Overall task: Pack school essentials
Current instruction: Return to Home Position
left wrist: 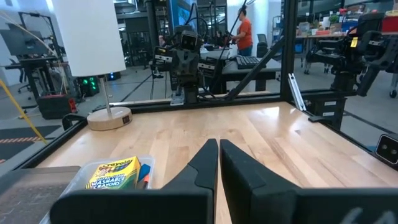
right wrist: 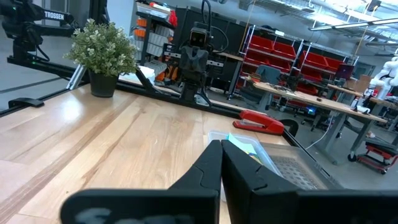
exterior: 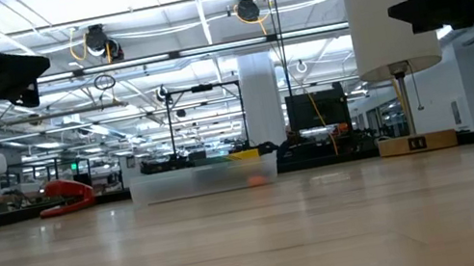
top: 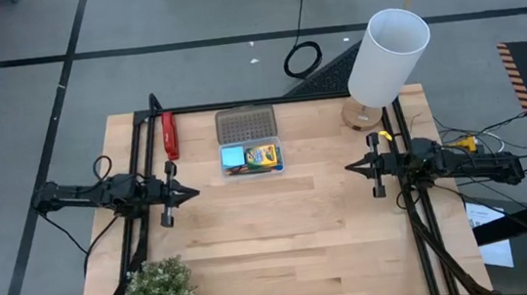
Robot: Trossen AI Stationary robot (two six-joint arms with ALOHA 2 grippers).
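Two grippers with fingers pressed together and empty, left gripper (top: 192,190) and right gripper (top: 351,168) facing across bare wood, crayon box (top: 260,155) in clear case (top: 253,171) beyond both fingertips.

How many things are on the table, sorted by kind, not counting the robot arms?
Clear boxes with school supplies: 1
Open lids: 1
Red staplers: 1
Lamps: 1
Potted plants: 1
Total: 5
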